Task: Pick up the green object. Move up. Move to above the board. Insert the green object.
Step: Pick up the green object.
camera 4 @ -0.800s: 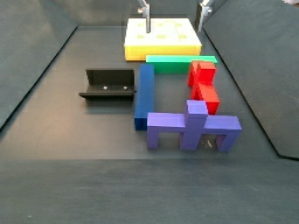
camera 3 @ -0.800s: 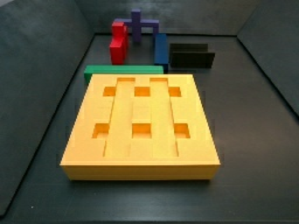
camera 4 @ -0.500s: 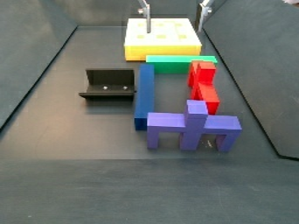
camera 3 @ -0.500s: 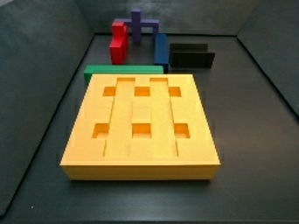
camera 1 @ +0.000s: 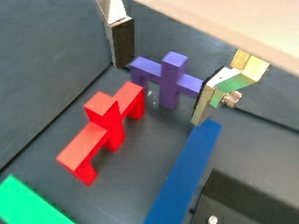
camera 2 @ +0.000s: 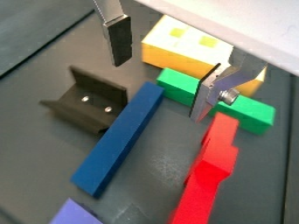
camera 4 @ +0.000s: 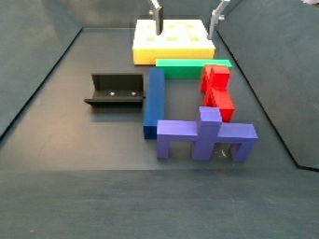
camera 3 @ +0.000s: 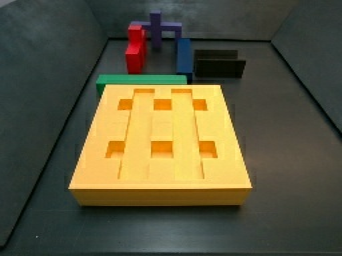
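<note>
The green object (camera 3: 140, 80) is a long bar lying flat on the floor against the board's far edge; it also shows in a side view (camera 4: 193, 67) and in a wrist view (camera 2: 173, 87). The board (camera 3: 160, 150) is a thick orange-yellow slab with six square holes, also seen in a side view (camera 4: 173, 42). My gripper (camera 4: 187, 9) hangs high over the space between the red and blue blocks, open and empty. In both wrist views its fingers (camera 2: 117, 37) stand wide apart. One finger hides part of the bar in a wrist view.
A red block (camera 4: 217, 89), a long blue bar (camera 4: 155, 98) and a purple cross-shaped block (camera 4: 206, 135) stand beyond the green object. The dark fixture (camera 4: 115, 91) sits beside the blue bar. Dark walls close in the floor on both sides.
</note>
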